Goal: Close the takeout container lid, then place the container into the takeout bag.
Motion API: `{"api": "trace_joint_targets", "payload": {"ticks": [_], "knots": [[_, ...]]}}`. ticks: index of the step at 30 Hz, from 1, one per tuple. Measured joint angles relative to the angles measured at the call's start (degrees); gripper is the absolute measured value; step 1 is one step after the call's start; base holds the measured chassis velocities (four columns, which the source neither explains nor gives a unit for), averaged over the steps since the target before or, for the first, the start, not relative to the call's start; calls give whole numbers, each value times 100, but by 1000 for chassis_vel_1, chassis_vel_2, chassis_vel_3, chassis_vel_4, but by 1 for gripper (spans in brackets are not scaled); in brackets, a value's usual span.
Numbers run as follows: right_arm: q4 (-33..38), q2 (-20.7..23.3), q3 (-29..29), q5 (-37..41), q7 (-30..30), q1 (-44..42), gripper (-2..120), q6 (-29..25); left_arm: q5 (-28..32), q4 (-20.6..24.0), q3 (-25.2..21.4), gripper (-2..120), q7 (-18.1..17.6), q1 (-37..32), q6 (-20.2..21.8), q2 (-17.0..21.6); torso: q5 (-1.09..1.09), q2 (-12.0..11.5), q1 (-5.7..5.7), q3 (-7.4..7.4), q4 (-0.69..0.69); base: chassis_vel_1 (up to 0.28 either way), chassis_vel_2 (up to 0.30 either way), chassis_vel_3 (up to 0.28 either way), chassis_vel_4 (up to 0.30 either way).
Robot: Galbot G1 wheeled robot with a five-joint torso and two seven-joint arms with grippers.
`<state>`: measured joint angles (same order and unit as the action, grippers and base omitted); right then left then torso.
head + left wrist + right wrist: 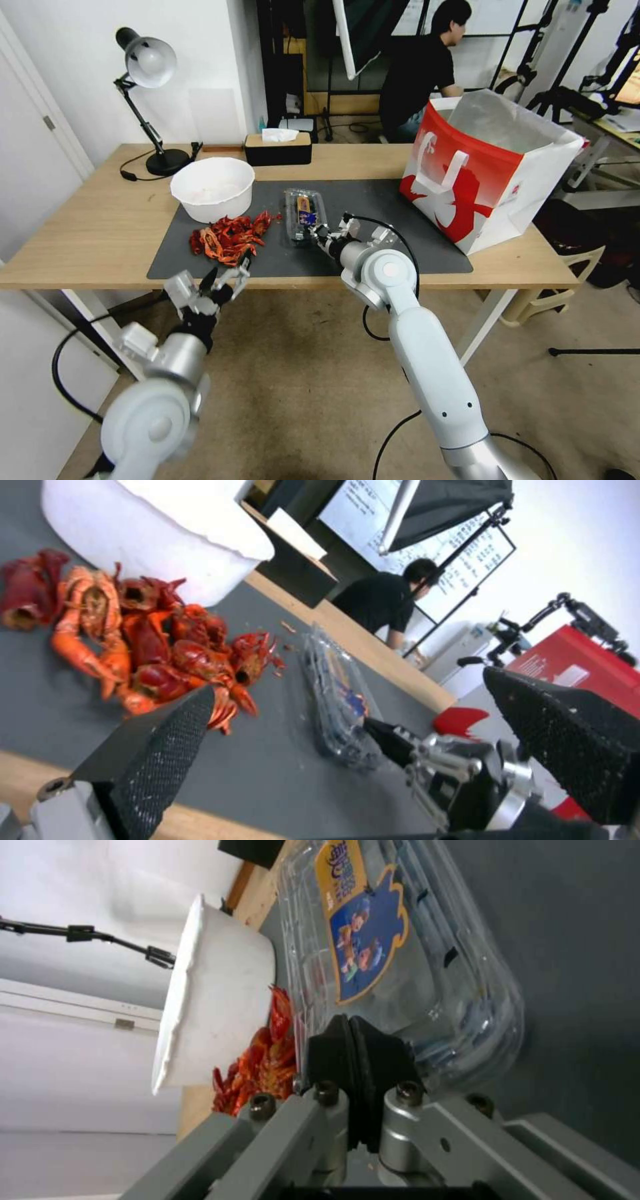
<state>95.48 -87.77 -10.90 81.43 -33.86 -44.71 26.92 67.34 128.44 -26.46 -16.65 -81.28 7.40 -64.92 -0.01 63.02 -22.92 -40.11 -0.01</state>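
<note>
The takeout container [305,212] lies flat on the grey mat [400,227], its clear lid [363,925] down over the tray, with a blue and yellow label on top. My right gripper [313,233] is shut at the container's near end. Its black pads [333,1040] are pressed together against the plastic edge, and nothing shows between them. The left wrist view shows that fingertip [377,727] touching the container [337,700]. The red-and-white takeout bag [487,173] stands open at the mat's right end. My left gripper [225,275] hovers open over the table's front edge.
A big white bowl [213,187] and a pile of red crayfish shells [230,237] sit left of the container. A black tissue box [278,148] and a desk lamp [150,67] stand at the back. Bare mat lies between container and bag.
</note>
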Motion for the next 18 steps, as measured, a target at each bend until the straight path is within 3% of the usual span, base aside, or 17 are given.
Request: {"api": "trace_joint_targets", "payload": {"ticks": [6,18], "knots": [[21,32,-5,1,-48,-15,0,37,699,-345,154,100,-81,453,112,545,0,0,0,0,2,0,0,0,0],[28,40,1,11,-48,-36,0,46,1653,-1091,466,100,13,1500,204,906,0,0,0,0,1,0,0,0,0]]}}
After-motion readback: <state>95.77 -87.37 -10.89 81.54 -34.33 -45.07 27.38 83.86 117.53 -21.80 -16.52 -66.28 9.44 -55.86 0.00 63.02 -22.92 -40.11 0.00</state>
